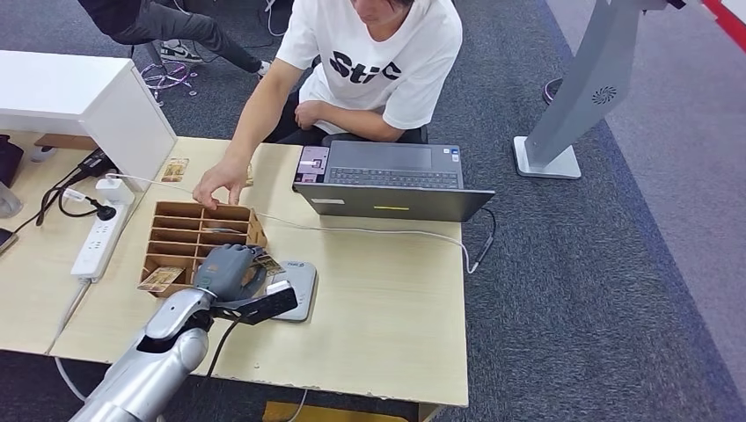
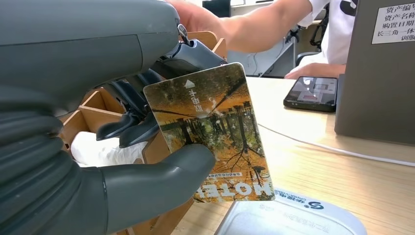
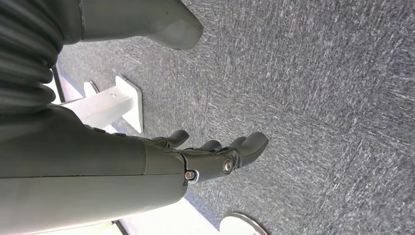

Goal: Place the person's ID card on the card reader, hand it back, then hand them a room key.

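Nearest the table's front edge, the robot's left hand (image 1: 230, 271) held a hotel room key card (image 2: 210, 133), pinched between the thick grey thumb underneath and the darker fingers (image 2: 128, 128) behind it. The card was a thin, glossy rectangle printed with autumn trees, and it stood tilted just above the card reader (image 1: 297, 287), a flat pale-grey slab with rounded corners. The right hand (image 3: 215, 156) hung over speckled grey carpet, fingers loosely apart and holding nothing.

Just left of the reader sat a brown wooden compartment box (image 1: 199, 236) with one more patterned card (image 1: 161, 279) lying in its near-left slot. The person's hand (image 1: 219, 183) rested on the box's far rim. Another patterned card (image 1: 174, 169) lay flat on the pale wooden table (image 1: 387, 308) beyond it. Further back, to the right, stood one open dark-grey laptop (image 1: 387, 180), with a phone (image 1: 311, 163) beside its left edge. At the far left lay a white power strip (image 1: 98, 237).
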Controlling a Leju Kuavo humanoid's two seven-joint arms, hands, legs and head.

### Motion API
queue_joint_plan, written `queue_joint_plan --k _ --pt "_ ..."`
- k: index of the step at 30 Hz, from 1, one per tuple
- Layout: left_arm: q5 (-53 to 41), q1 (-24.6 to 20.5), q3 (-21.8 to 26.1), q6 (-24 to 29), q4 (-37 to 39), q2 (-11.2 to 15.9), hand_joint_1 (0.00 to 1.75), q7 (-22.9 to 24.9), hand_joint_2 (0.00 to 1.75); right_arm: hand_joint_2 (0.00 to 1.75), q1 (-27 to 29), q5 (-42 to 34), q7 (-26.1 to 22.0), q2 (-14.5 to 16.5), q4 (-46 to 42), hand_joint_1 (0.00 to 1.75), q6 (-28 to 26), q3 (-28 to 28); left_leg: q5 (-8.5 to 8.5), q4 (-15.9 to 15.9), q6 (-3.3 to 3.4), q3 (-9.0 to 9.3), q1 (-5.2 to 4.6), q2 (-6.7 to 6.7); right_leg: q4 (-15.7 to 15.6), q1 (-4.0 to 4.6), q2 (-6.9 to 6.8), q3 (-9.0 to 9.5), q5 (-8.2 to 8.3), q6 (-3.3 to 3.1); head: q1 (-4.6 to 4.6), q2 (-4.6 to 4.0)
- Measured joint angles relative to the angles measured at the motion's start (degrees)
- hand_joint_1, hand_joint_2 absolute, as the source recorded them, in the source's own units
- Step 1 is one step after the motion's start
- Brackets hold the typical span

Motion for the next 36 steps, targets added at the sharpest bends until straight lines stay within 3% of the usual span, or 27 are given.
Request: queue_joint_plan --k 22,27,30,33,36 --pt "-2.7 -0.2 1.0 0.3 1.0 -0.9 1.75 -0.1 1.75 1.75 0.0 0.4 0.0 0.0 0.0 0.00 0.1 0.3 0.04 0.0 0.06 0.00 -0.01 -0.07 0.0 -0.01 -0.06 0.04 0.01 0.01 0.01 0.00" --pt "-2.2 -0.4 2.5 0.1 1.1 -1.7 1.75 -2.6 1.75 1.75 0.0 0.7 -0.1 0.1 0.0 0.00 0.1 0.3 0.06 0.0 0.07 -0.01 -0.01 -0.09 0.0 -0.01 -0.07 0.02 0.02 0.01 0.00 0.00" --pt "1.2 -1.4 3.8 -4.7 -3.0 -1.2 1.75 -3.2 1.75 1.75 0.1 -0.1 -0.2 0.1 0.0 0.00 -0.2 0.3 0.11 0.0 0.06 -0.10 0.00 -0.09 0.0 0.00 -0.06 -0.06 0.07 0.04 0.03 0.00" --pt "5.3 -4.2 4.9 -10.9 -11.1 0.7 1.75 -1.1 1.75 1.75 0.2 -0.7 -0.4 0.1 0.0 0.00 -0.3 0.2 0.13 0.0 0.05 -0.18 0.01 -0.04 0.0 0.01 0.01 -0.14 0.10 0.02 0.10 0.00" --pt "5.8 -7.2 5.4 -13.4 -18.1 3.0 1.75 0.9 1.75 1.75 0.4 -1.2 -0.7 0.1 0.0 0.00 -0.3 0.2 0.11 0.0 0.05 -0.17 0.00 0.01 0.0 0.01 0.07 -0.17 0.10 0.01 0.07 0.00"
